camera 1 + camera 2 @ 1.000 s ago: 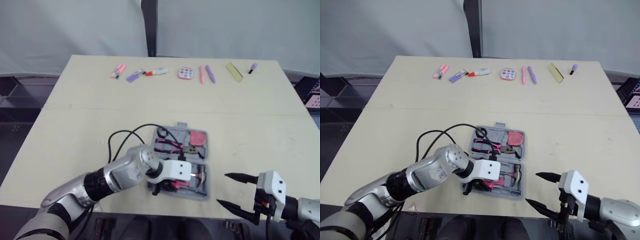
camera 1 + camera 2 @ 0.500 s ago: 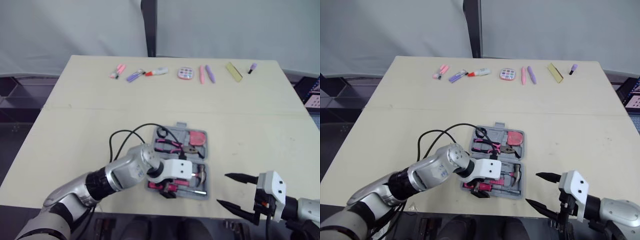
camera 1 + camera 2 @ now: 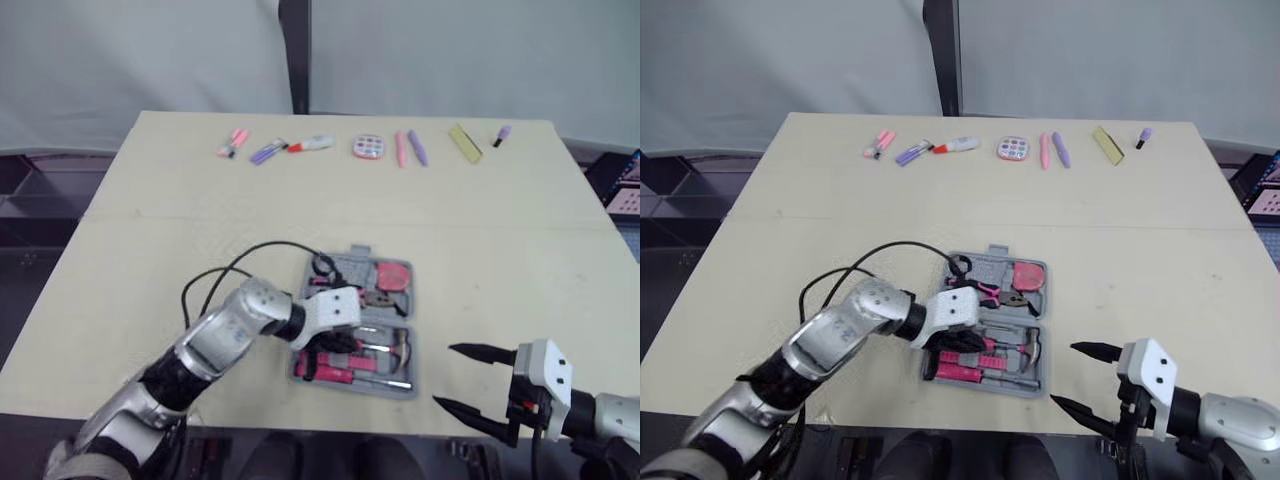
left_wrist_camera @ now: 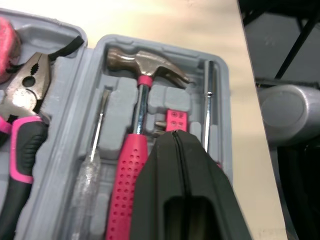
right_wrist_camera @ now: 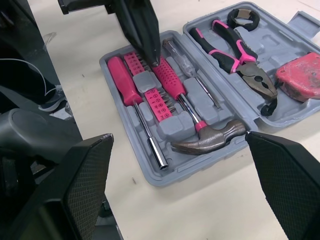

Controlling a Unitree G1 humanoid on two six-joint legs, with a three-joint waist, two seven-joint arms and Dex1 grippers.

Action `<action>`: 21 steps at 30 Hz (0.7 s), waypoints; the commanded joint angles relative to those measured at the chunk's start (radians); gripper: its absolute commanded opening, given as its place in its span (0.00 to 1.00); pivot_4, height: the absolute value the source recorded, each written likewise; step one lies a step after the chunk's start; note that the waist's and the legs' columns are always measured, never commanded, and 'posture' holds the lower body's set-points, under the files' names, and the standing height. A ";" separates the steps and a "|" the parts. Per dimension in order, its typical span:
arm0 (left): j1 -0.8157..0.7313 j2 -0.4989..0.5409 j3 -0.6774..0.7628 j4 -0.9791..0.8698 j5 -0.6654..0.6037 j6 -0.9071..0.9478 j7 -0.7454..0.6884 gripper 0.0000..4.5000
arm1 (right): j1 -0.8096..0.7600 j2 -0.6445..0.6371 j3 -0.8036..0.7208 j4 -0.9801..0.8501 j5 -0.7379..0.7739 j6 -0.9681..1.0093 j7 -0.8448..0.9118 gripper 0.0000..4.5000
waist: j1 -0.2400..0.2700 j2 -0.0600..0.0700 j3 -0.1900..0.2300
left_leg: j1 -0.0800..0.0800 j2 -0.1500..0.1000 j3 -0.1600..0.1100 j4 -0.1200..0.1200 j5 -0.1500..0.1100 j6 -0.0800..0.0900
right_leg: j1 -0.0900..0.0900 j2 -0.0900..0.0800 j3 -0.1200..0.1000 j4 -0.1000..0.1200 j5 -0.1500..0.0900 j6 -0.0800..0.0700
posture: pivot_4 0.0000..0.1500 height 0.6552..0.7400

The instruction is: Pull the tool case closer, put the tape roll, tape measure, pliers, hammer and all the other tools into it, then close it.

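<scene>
The grey tool case [image 3: 409,301] lies open near the table's front edge. In it are the black tape roll [image 3: 322,265], the pink tape measure [image 3: 393,275], the pliers [image 4: 25,115], the hammer [image 4: 142,100], screwdrivers [image 5: 120,80] and a bit holder [image 5: 159,102]. My left gripper [image 3: 318,350] is shut and holds nothing. It hovers just over the hammer's pink handle at the case's left end, its fingers [image 5: 145,35] pressed together. My right gripper [image 3: 445,376] stands wide open to the right of the case, over the table, near its front edge.
Along the table's far edge lie a pink marker [image 3: 235,142], a purple marker [image 3: 265,152], a red-and-white tube [image 3: 312,144], a round palette [image 3: 370,147], two pens [image 3: 408,148], a yellow strip [image 3: 465,143] and a small purple item [image 3: 502,134]. A black cable [image 3: 250,262] loops beside the case.
My left wrist has drawn back to the left and a little toward the far side, uncovering the pink handles in the case's near half. The right gripper has stayed put.
</scene>
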 commanded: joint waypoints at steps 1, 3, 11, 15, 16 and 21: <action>0.062 -0.014 0.078 0.005 -0.075 -0.176 -0.054 0.01 | -0.009 0.007 -0.031 -0.021 0.027 -0.005 -0.007 1.00 | 0.001 0.000 0.000 | 0.000 0.000 0.000 0.000 0.000 0.000 | 0.000 0.000 0.000 0.000 0.000 0.000 | 1.00 0.69; 0.100 -0.007 0.098 0.019 -0.084 -0.245 -0.075 0.01 | -0.017 0.010 -0.033 -0.020 0.027 -0.007 -0.014 1.00 | 0.001 0.000 0.000 | 0.000 0.000 0.000 0.001 0.000 0.000 | 0.000 -0.001 0.000 0.000 0.000 0.000 | 1.00 0.69; 0.168 0.002 0.072 0.131 0.010 -0.488 -0.077 0.01 | -0.026 0.009 -0.043 -0.014 0.022 -0.006 -0.016 1.00 | 0.000 0.000 0.000 | 0.000 -0.001 0.000 0.000 0.000 0.000 | 0.000 -0.001 -0.001 0.000 0.000 0.000 | 1.00 0.69; 0.183 -0.014 0.060 0.171 0.039 -0.546 -0.076 0.01 | -0.027 0.007 -0.045 -0.015 0.022 -0.003 -0.018 1.00 | 0.001 0.000 0.000 | 0.000 -0.001 -0.001 0.000 0.000 0.000 | 0.000 -0.001 -0.001 0.000 0.000 0.000 | 1.00 0.69; 0.185 -0.015 0.059 0.183 0.048 -0.563 -0.075 0.01 | -0.027 0.007 -0.046 -0.016 0.022 -0.003 -0.018 1.00 | 0.000 0.000 0.000 | 0.000 -0.001 0.000 0.000 0.000 0.000 | 0.000 -0.001 -0.001 0.000 0.000 0.000 | 1.00 0.69; 0.193 -0.028 0.058 0.231 0.073 -0.597 -0.075 0.01 | -0.030 0.011 -0.051 -0.014 0.025 -0.003 -0.024 1.00 | -0.001 0.000 0.000 | 0.000 -0.001 0.000 0.000 0.000 0.000 | 0.000 0.000 -0.002 0.001 0.000 0.000 | 1.00 0.69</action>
